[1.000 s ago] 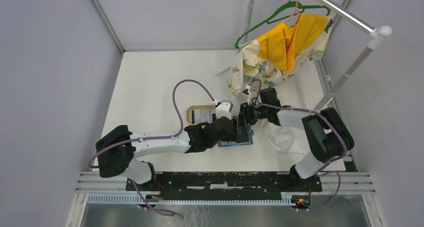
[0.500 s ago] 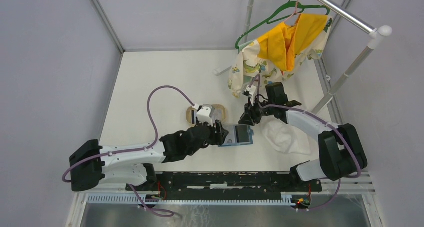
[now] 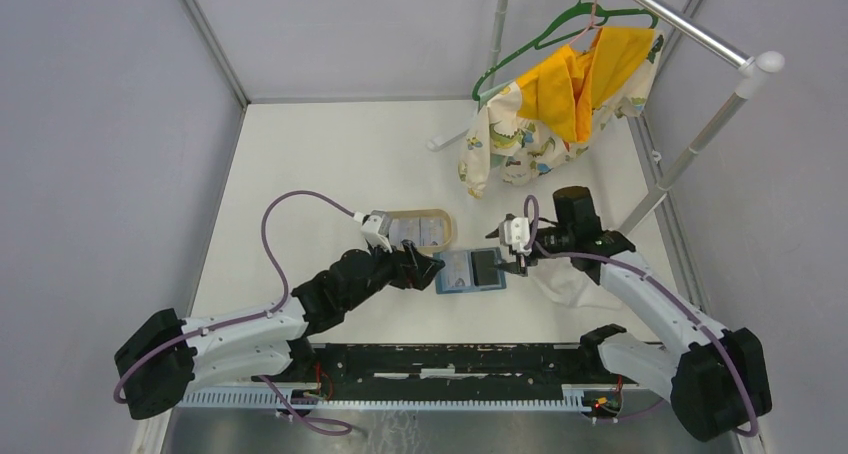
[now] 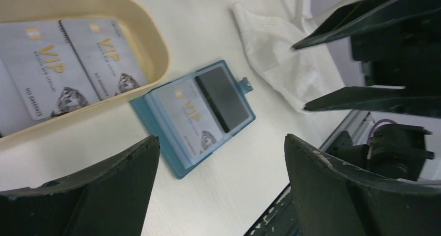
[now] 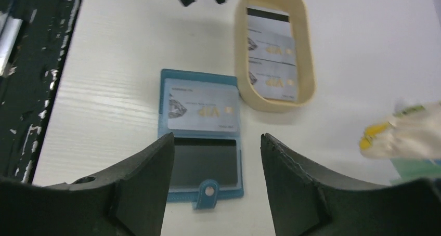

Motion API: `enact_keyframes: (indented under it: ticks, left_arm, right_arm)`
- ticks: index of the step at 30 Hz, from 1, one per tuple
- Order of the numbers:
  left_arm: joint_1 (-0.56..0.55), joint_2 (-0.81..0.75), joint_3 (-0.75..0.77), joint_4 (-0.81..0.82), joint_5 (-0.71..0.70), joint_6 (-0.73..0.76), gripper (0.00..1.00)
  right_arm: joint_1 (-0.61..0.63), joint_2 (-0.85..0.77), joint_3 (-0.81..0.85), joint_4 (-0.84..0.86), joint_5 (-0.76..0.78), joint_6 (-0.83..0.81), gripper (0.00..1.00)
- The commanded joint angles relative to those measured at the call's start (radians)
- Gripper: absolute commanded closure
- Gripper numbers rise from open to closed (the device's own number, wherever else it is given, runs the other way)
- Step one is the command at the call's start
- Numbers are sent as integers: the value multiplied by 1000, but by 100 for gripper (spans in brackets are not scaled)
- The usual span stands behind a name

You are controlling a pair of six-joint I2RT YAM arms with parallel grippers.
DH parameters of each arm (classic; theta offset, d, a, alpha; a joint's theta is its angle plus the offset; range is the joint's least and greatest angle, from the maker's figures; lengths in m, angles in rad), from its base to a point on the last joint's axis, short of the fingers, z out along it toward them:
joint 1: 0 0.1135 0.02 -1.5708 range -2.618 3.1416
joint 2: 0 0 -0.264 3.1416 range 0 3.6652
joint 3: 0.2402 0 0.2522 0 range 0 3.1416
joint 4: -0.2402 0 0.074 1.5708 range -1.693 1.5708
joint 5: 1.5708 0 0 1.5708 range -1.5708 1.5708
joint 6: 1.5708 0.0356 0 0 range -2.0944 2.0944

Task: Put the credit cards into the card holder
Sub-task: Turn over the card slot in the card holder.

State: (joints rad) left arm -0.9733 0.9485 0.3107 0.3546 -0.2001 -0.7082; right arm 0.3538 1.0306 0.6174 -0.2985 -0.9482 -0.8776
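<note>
The blue card holder (image 3: 470,271) lies open on the table; it also shows in the left wrist view (image 4: 200,111) and the right wrist view (image 5: 203,137). One sleeve holds a pale VIP card (image 5: 203,109), the other a black card (image 5: 203,163). Three more pale credit cards (image 5: 270,54) lie in the tan oval tray (image 3: 440,236), one face down with a black stripe. My left gripper (image 3: 428,267) is open and empty just left of the holder. My right gripper (image 3: 516,258) is open and empty just right of it, above the snap tab (image 5: 209,191).
A white cloth (image 3: 575,274) lies right of the holder. A clothes rack with a yellow and printed garment (image 3: 560,104) on a green hanger stands at the back right. The black rail (image 3: 450,359) runs along the near edge.
Both grippers have drawn back from the card holder, the left one to the left, the right one to the right. The holder now lies open and uncovered between them.
</note>
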Motion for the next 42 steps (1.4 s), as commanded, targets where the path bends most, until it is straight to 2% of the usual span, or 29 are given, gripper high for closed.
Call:
enact_keyframes:
  ticks: [1,3,5,6,8,12,17,23,42]
  left_arm:
    - [2,-11,11,121,54,-50,7]
    - [4,12,10,125,49,-66,8]
    - [6,40,7,134,53,-84,10]
    - [6,55,6,142,57,-89,12]
    - [9,84,3,161,59,-102,18]
    - [21,158,9,195,68,-113,34]
    - [23,229,28,181,54,-114,54]
    - [23,284,80,47,-22,-95,66]
    - [21,359,112,56,19,-91,68]
  right_arm:
    - [71,130,65,-161,-162,-337,36]
    - [151,163,76,-114,-45,-314,46]
    - [189,151,9,65,56,-162,51]
    - [194,151,-10,100,89,-143,54]
    - [195,165,-36,146,156,-92,67]
    - [199,227,-46,191,243,-27,78]
    - [230,313,-7,173,308,9,83]
    - [265,346,9,185,364,25,84]
    - [343,412,35,184,456,44,87]
